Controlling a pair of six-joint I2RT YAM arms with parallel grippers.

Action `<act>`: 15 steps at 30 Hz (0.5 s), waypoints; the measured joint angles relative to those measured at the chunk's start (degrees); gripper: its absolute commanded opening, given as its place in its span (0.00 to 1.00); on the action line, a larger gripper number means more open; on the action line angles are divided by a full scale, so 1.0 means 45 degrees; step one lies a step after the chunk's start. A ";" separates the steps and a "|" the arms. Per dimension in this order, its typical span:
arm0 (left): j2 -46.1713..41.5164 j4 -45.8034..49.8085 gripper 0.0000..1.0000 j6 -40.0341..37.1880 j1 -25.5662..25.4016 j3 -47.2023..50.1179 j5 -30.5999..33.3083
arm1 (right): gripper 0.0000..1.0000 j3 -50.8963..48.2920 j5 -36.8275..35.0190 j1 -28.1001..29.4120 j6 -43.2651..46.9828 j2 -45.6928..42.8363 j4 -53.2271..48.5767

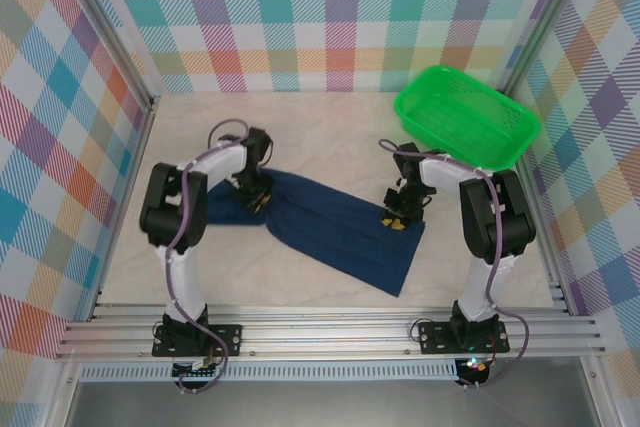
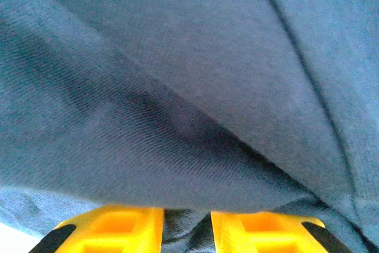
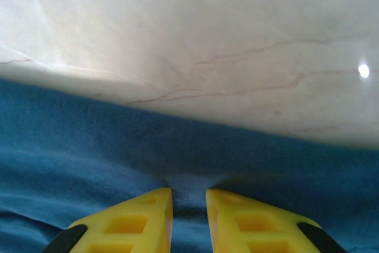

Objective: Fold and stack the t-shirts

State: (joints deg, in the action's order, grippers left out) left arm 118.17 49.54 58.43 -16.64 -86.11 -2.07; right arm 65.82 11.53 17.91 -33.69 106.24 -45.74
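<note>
Table-top, mid-fold: my left gripper (image 1: 256,195) pinches the dark navy t-shirt (image 1: 340,237) near its far-left end, cloth bunched between the yellow fingers (image 2: 118,229). My right gripper (image 1: 397,219) is clamped on the shirt's right edge, beside bare marbled table (image 3: 189,39). The shirt lies stretched slantwise between my two arms, with a green basket (image 1: 468,115) at the far right.

A pale, cream bench (image 1: 300,137) with faint reddish veining is seen. A dark navy t-shirt (image 1: 330,232) is spread flat across its middle, running at a slant from the left side toward the near right, with bare surface left around it. A bright green mesh basket (image 1: 467,115) is set at the far right corner, well apart from the cloth.
</note>
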 measured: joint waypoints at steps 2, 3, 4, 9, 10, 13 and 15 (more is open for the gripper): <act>0.1637 0.0141 0.27 -0.0661 0.0005 -0.2599 -0.0136 | 0.23 -0.0685 0.0029 0.0000 -0.0578 -0.0495 0.0165; 0.2628 0.0180 0.27 -0.1010 -0.0019 -0.4231 -0.0335 | 0.23 -0.1137 0.0117 0.0019 -0.0942 -0.0826 0.0238; 0.3502 0.0272 0.27 -0.1282 -0.0049 -0.5712 -0.0593 | 0.23 -0.1525 0.0209 0.0053 -0.1287 -0.1083 0.0287; 0.7611 0.0486 0.26 -0.2001 -0.0345 -1.2624 -0.1962 | 0.23 -0.2851 0.1093 0.1073 -0.3041 -0.1860 0.0913; 0.8155 0.0330 0.25 -0.2001 -0.0447 -1.3483 -0.2259 | 0.23 -0.2968 0.1336 0.1457 -0.3419 -0.1885 0.1088; 0.8568 -0.0126 0.24 -0.1744 -0.0627 -1.3993 -0.2773 | 0.23 -0.3002 0.1991 0.2574 -0.4503 -0.1729 0.1603; 0.8616 -0.0359 0.22 -0.1554 -0.0646 -1.3993 -0.2900 | 0.23 -0.2788 0.2302 0.3211 -0.5173 -0.1481 0.1783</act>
State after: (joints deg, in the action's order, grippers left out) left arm 156.94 47.92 51.44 -19.55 -149.08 -15.11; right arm 53.28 21.89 32.36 -56.97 99.57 -37.71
